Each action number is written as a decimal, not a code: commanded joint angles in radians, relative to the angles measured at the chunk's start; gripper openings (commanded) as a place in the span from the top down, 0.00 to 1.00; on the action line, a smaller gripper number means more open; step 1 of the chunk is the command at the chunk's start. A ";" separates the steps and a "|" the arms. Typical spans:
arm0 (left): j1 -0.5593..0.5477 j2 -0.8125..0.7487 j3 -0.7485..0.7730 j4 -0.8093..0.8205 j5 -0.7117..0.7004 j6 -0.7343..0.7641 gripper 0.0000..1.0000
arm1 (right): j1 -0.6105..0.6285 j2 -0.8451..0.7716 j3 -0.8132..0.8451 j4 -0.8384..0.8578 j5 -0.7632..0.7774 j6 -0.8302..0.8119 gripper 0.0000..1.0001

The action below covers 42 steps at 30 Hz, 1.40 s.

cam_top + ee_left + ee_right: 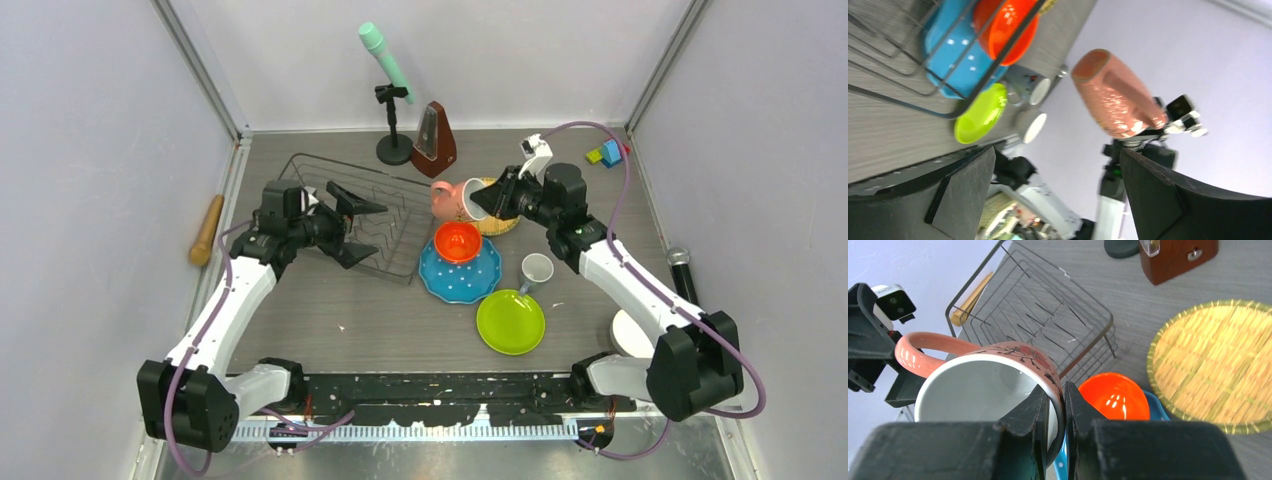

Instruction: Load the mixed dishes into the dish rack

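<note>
Pinkish-tan mug [979,371] is pinched by its rim in the right gripper [1055,402] and held tipped sideways in the air, between the dish rack [330,160] and the yellow woven-look plate [503,226]. Left gripper [368,233] is held over the rack's right side, fingers spread wide and empty.

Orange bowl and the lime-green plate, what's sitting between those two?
In the top view, only the blue dotted plate, which carries the orange bowl, lies before the lime-green plate.
</note>
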 commanded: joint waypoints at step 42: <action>-0.213 0.114 0.111 0.272 0.087 -0.426 1.00 | 0.227 0.119 -0.096 0.979 -0.046 -0.374 1.00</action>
